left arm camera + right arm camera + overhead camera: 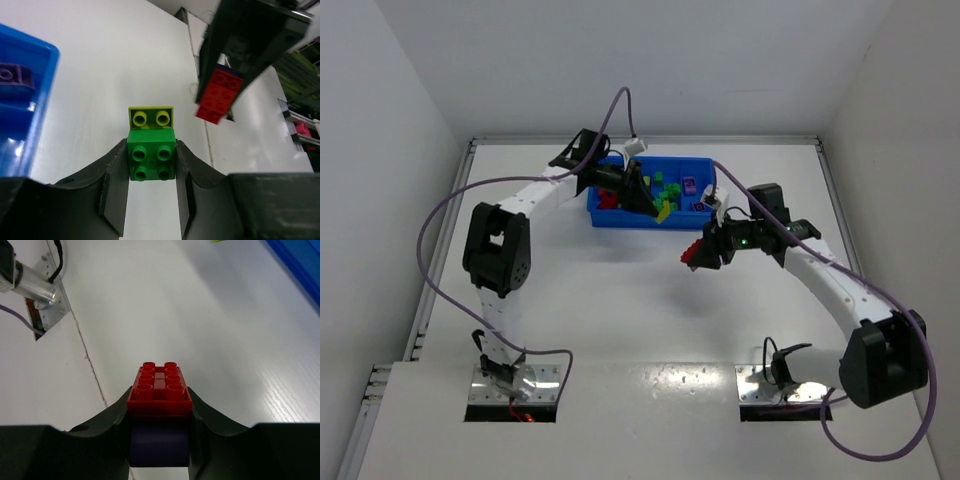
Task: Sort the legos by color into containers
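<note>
Left fingers (pixel 116 185) and right fingers (pixel 202 420) both clamped, aloft.

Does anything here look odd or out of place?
Yes. Both held pieces are mixed stacks: the left gripper clamps a green brick with a yellow brick stuck on it, and the right gripper holds a red brick on a purple brick. Nothing looks spilled or damaged.
</note>
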Robot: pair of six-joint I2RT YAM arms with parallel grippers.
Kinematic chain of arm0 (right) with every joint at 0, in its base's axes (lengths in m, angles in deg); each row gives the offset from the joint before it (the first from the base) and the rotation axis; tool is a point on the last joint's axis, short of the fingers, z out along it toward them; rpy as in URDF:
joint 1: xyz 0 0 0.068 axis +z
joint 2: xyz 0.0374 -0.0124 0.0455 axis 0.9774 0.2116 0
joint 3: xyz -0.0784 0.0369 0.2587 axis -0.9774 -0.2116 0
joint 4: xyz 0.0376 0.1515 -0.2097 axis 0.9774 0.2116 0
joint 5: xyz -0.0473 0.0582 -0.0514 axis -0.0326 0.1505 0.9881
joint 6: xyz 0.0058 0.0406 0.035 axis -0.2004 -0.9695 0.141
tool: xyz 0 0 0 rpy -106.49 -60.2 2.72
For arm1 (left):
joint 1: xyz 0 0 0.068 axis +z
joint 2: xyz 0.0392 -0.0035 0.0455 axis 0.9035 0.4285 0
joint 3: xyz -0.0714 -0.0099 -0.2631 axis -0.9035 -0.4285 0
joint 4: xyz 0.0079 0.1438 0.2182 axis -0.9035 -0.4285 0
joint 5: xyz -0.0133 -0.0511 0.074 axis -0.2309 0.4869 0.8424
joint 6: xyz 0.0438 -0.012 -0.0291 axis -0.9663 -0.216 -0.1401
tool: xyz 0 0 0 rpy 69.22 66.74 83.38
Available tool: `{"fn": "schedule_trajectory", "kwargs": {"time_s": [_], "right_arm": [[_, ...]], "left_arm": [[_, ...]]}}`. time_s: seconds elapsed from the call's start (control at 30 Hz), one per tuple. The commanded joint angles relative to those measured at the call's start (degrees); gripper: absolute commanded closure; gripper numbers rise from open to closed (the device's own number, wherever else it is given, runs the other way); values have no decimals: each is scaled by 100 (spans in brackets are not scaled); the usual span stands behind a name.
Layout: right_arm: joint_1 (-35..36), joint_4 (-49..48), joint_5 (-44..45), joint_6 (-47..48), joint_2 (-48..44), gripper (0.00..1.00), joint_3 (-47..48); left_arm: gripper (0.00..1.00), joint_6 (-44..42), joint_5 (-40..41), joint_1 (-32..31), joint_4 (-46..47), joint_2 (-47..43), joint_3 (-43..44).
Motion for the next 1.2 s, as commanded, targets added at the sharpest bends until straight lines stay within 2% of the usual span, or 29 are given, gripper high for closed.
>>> {"fn": "schedule_trajectory", "kwargs": {"time_s": [0.0, 0.2, 0.3, 0.33, 0.43, 0.73, 0.9, 1.17], "right_arm": [[138, -483, 215, 85, 441, 94, 3], [253, -931, 233, -28, 1365, 70, 320], [306, -1142, 163, -161, 1804, 65, 565], [358, -1143, 163, -230, 1892, 52, 696], [359, -1205, -47, -293, 2148, 35, 960], [359, -1143, -1480, -73, 1956, 31, 1444], [359, -1555, -1534, -520, 1770, 30, 1498], [517, -1626, -1727, -574, 1823, 26, 1901]], "left_arm": [[89, -135, -359, 14, 109, -793, -631], [88, -293, -183, 14, 109, -1638, -1512], [88, -293, -60, 119, 109, -1822, -1794], [88, -293, 1, 172, 109, -1875, -1873], [88, -293, 1, 295, 109, -2007, -1996], [88, -293, -333, 357, 109, -2008, -2058], [88, -241, -535, 296, 109, -1955, -1935], [88, -240, -588, 67, 56, -1902, -1812]]}}
